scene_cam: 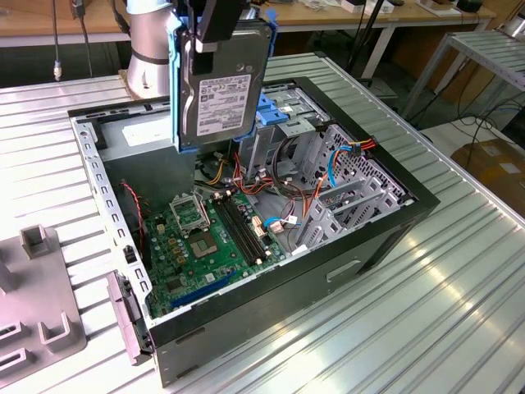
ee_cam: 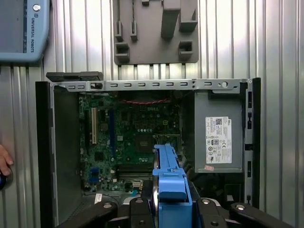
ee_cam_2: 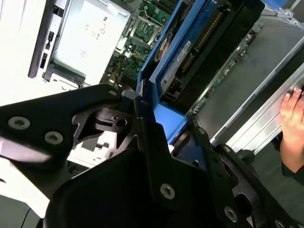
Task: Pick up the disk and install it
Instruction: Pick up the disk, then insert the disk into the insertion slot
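Going by the exterior view, from its left: a grey fixture plate [scene_cam: 33, 304] lies on the counter [scene_cam: 459, 271], apart from the open case [scene_cam: 361, 246]. Inside the case the mainboard [scene_cam: 201, 238] lies flat, w/ nothing of yours touching it.

Next, above the case's far half, your pincer [scene_cam: 212, 37] is pinched onto the disk [scene_cam: 221, 90] at its top end. In the first wrist view the black fingers [ee_cam: 141, 213] sit either side of the blue carrier rail. So the disk hangs straight below the pincer, long axis vertical, label face toward the exterior camera, clear of the case.

The relation that matters: the tall cage [scene_cam: 305, 131] w/ its blue tab stands just to the exterior view's right of the disk. The disk's lower end is approx level w/ the cage top, but depth b/w them is hard to judge. Wires crowd the space beside the cage.

The counter is ribbed metal, w/ plenty of room on the exterior view's right. FYI: a person's hand [ee_cam_2: 290, 111] rests just outside a case wall.
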Robot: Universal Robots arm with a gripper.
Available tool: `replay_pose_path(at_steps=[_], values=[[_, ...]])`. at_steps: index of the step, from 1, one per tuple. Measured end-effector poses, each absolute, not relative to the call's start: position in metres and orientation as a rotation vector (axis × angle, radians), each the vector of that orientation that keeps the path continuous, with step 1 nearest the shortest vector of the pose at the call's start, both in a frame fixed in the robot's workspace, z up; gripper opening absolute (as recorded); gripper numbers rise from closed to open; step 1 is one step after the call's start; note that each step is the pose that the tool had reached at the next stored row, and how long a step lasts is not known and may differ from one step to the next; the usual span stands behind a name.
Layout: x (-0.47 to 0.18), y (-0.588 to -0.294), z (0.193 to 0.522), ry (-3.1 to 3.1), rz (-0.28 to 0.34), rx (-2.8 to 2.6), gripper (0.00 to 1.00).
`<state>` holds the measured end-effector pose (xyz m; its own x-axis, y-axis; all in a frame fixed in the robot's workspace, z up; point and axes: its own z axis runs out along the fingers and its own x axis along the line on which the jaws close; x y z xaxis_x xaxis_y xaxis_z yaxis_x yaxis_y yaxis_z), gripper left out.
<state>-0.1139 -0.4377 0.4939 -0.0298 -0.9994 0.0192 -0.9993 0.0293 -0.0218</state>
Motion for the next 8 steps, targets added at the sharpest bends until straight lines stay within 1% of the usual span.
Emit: replay_pose_path(at_steps=[4, 8], values=[[-0.102, -0.446, 0.492, 2.253, -0.045, -2.187, 0.37], [-0.098, -0.447, 0.492, 2.253, -0.045, -2.187, 0.37]])
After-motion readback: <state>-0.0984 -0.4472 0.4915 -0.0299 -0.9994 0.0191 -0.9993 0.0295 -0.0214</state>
